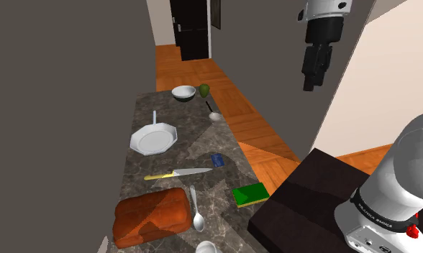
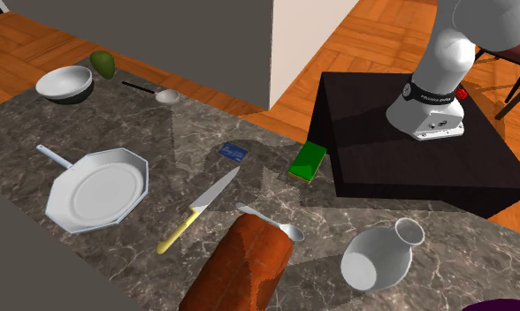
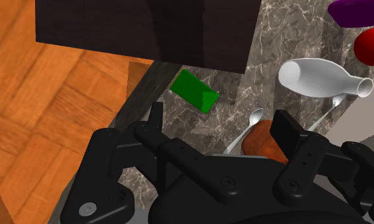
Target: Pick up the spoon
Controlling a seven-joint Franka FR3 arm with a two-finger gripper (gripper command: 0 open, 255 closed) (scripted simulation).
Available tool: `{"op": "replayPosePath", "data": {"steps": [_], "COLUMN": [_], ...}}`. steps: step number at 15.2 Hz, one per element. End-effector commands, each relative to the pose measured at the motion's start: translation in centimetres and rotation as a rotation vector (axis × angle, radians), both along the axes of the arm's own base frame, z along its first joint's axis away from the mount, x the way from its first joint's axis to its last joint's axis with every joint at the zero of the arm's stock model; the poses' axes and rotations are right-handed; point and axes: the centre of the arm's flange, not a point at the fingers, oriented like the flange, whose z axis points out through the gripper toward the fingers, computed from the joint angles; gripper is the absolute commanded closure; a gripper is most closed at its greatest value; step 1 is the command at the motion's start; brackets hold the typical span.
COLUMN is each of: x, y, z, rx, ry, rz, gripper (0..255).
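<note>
Spoon (image 3: 252, 121) lies beside bread (image 3: 265, 137); wrist view adds purple object (image 3: 357, 11).

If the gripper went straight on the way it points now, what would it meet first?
Likely bare marble tabletop between the green block and the spoon; depth is unclear.

White plate (image 1: 153, 138), yellow-handled knife (image 1: 178, 173), brown loaf (image 1: 152, 215), green sponge (image 1: 250, 194) on marble counter (image 1: 193, 152).
</note>
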Motion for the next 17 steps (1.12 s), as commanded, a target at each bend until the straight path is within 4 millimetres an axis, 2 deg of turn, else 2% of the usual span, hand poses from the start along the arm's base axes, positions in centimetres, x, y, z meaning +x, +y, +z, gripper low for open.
{"op": "replayPosePath", "data": {"steps": [1,17], "x": [0.0,5.7], "y": [0.0,12.5], "z": [0.0,-15.4], "rx": [0.000,-0.032], "ry": [0.000,-0.022], "rz": [0.000,-0.218], "gripper": [0,0]}}
